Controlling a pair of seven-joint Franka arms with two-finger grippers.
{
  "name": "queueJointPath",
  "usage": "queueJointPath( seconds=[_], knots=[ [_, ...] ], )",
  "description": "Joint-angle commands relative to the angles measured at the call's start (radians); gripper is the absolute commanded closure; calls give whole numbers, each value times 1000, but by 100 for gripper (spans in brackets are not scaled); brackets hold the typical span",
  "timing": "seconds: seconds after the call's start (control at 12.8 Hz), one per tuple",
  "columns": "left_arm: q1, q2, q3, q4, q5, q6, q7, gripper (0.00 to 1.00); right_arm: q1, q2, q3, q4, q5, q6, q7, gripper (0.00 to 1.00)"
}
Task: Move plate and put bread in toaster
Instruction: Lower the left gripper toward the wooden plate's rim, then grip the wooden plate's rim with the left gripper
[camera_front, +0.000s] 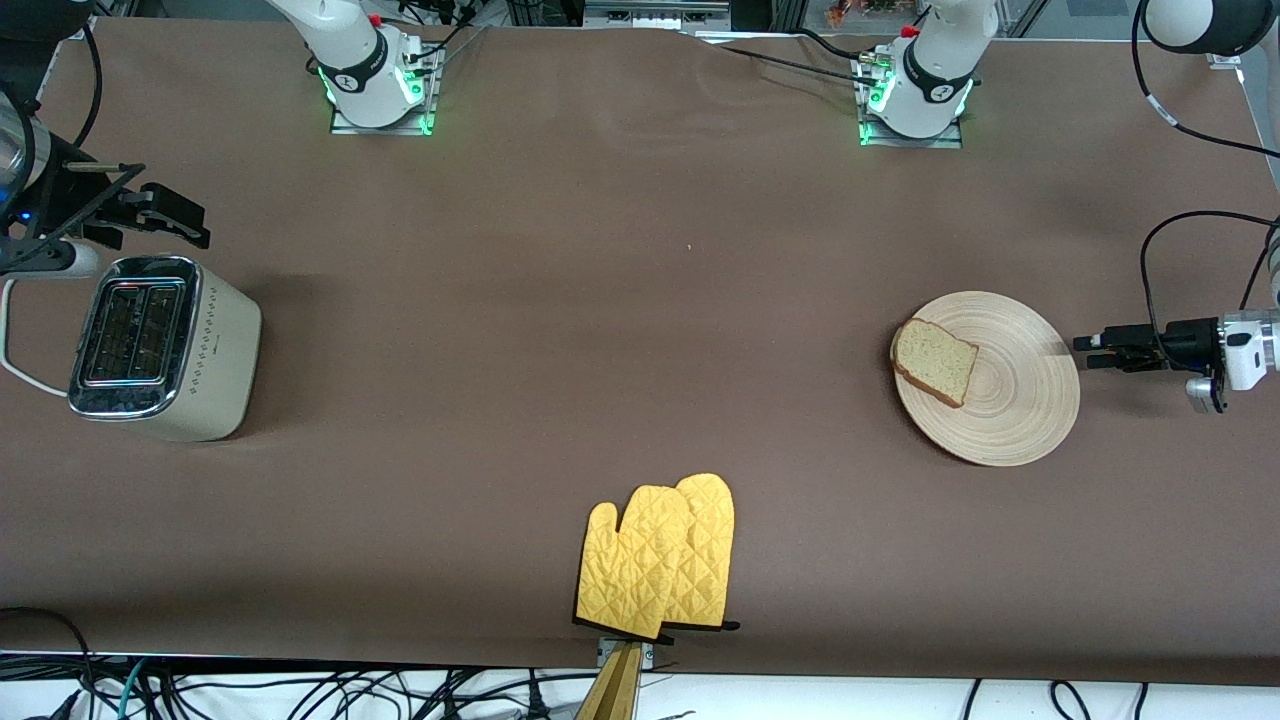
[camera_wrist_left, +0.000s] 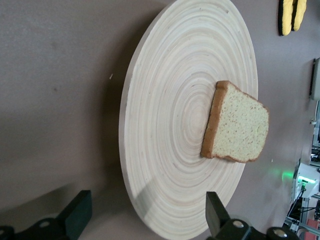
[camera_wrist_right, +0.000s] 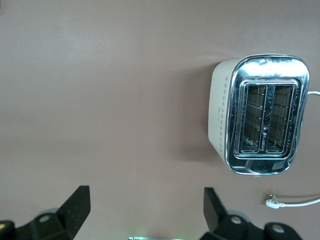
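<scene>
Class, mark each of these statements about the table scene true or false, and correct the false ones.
1. The bread lies on the plate. True.
2. The toaster already holds a slice. False: both slots are empty.
3. The left gripper is open beside the plate. True.
4. The right gripper grips the toaster. False: it hangs open above the table by the toaster.
5. The yellow oven mitts lie on the plate. False: they lie on the table, nearer the front camera.

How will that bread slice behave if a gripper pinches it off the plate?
The bread looks soft and thin, so it will probably squash or bend under a firm pinch. It overhangs the plate's rim, so that crust edge seems easiest to grab. It likely weighs little.
</scene>
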Motion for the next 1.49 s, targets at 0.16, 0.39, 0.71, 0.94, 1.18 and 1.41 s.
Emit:
queueJointPath(
  seconds=[0.16, 0.39, 0.71, 0.94, 1.18, 1.41],
  knots=[
    [-8, 35, 3, 22, -75, -6, 21, 0, 0, -9, 1, -4, 4, -6, 14, 0],
    [-25, 45, 3, 15, -107, 3, 19, 7, -2, -9, 1, -4, 4, -6, 14, 0],
    [-27, 62, 3, 7, -115, 11, 22, 38, 0, -9, 1, -4, 4, -6, 14, 0],
    [-25, 79, 3, -2, -115, 11, 27, 54, -2, -9, 1, -4, 4, -6, 14, 0],
    [-27, 85, 3, -2, -102, 22, 21, 81, -2, -9, 1, -4, 4, -6, 14, 0],
    [-27, 84, 3, -2, -101, 22, 21, 100, 0, -9, 1, -4, 4, -4, 14, 0]
  ],
)
